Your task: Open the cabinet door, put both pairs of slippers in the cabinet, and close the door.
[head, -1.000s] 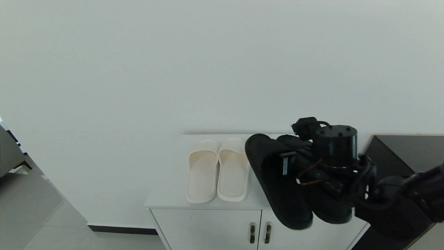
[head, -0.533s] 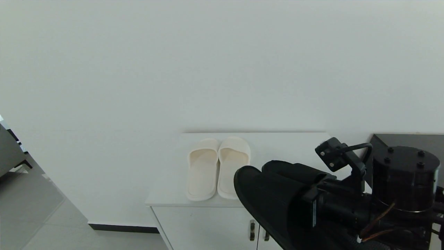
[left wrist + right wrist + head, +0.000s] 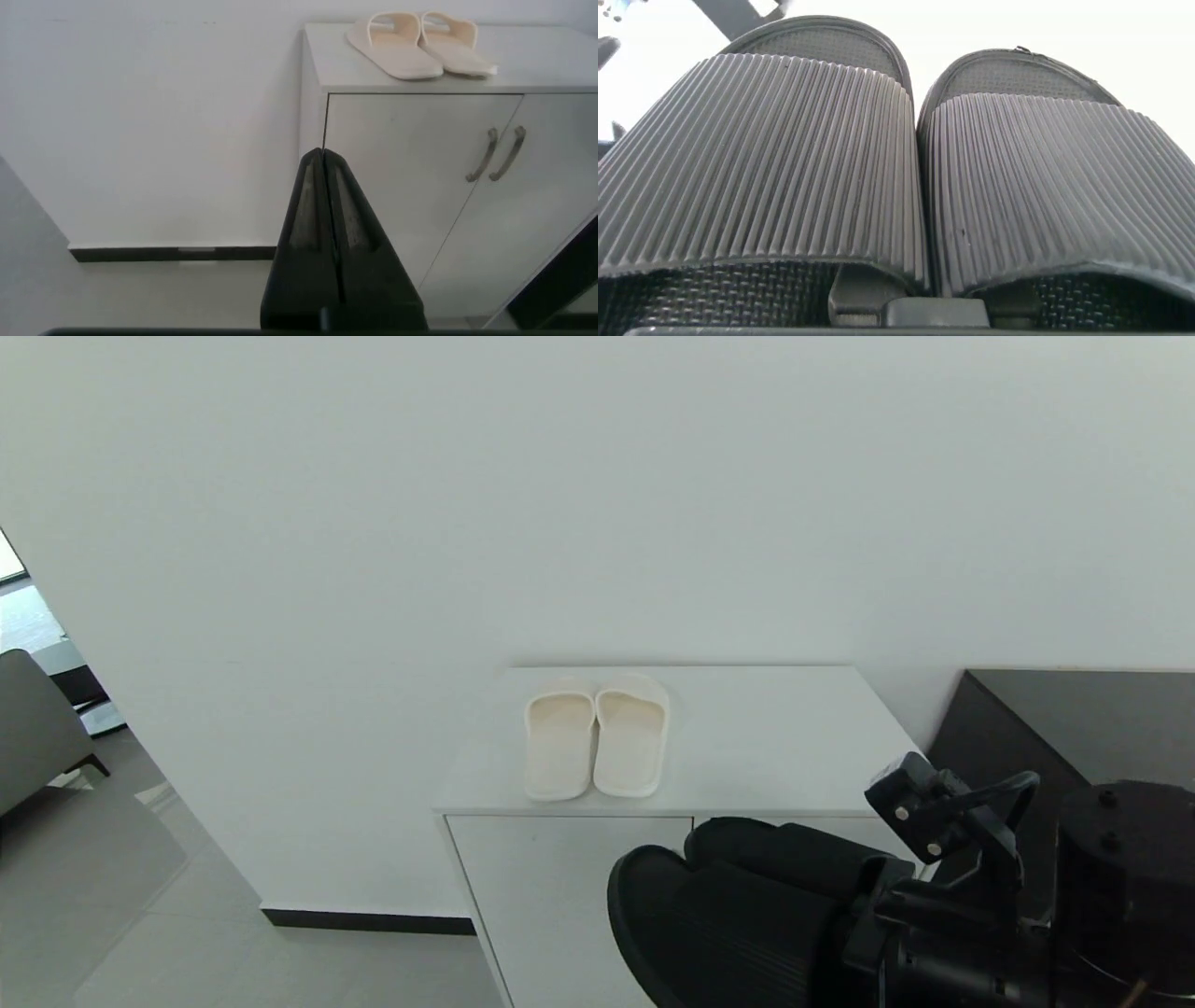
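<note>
Since the white two-door cabinet (image 3: pixel 560 887) is shut, we hold the black ribbed rubber slippers (image 3: pixel 738 924) clear, clamped in the right fingers (image 3: pixel 878 297); left fingers (image 3: pixel 308 224) closed, empty.

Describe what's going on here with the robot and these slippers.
The right gripper is clamped on the pair of black slippers, holding them in the air in front of the cabinet. The white slippers sit side by side on the cabinet top. Both doors are shut, and the left gripper, closed and empty, hangs low before them.
</note>
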Robot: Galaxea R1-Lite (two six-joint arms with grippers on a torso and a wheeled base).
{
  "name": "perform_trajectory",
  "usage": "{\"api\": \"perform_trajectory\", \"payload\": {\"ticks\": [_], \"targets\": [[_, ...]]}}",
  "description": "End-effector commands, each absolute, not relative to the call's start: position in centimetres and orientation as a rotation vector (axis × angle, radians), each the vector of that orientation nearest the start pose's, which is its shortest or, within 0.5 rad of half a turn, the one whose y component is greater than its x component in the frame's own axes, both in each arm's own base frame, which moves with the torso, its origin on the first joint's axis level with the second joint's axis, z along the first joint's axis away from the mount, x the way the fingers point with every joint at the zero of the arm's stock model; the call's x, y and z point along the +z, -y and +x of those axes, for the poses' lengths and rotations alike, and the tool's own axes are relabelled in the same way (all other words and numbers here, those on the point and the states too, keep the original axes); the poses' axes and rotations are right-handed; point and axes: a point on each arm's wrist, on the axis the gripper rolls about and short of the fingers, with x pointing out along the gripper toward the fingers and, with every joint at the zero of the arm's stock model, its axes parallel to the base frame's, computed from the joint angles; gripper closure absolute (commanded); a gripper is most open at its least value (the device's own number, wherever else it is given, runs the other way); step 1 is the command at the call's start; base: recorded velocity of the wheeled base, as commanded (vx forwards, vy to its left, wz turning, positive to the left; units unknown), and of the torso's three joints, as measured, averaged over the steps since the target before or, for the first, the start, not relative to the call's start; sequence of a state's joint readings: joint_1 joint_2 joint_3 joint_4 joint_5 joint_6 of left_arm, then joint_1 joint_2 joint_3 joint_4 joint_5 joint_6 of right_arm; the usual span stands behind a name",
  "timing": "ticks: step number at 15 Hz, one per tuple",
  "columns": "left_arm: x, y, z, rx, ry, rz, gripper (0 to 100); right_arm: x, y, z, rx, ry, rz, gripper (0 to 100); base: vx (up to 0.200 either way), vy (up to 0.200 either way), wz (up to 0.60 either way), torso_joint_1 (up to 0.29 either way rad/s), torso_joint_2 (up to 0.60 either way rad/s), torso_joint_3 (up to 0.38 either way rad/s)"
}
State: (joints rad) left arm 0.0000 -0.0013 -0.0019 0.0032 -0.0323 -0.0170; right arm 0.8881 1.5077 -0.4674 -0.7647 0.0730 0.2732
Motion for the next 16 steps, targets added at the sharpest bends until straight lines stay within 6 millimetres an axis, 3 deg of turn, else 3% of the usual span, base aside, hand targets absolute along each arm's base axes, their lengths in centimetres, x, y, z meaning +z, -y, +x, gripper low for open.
{"api": "perform_trajectory", "payload": {"ticks": [1,3,4,13,16], "targets": [[7.6,0.1,-2.3,-0.032,0.000,-0.017,100,15.9,-17.8,14.2,0.918,-0.391,0.144,100,0.000,0.000,0.00,0.000,0.00,0.000],[7.6,0.1,-2.3,-0.032,0.000,-0.017,100,15.8,-17.4,13.8,0.936,-0.397,0.143,100,0.000,0.000,0.00,0.000,0.00,0.000],[7.6,0.1,-2.3,-0.032,-0.002,-0.017,100,15.6,-16.8,13.1,1.013,-0.415,0.140,100,0.000,-0.200,0.00,0.002,0.00,0.002],[7.6,0.1,-2.3,-0.032,0.000,-0.017,100,15.5,-16.6,12.9,1.023,-0.411,0.126,100,0.000,-0.200,0.00,0.002,0.00,0.003],[7.6,0.1,-2.3,-0.032,-0.002,-0.017,100,15.5,-16.6,13.0,1.024,-0.412,0.127,100,0.000,0.000,0.00,0.000,0.00,0.000]]}}
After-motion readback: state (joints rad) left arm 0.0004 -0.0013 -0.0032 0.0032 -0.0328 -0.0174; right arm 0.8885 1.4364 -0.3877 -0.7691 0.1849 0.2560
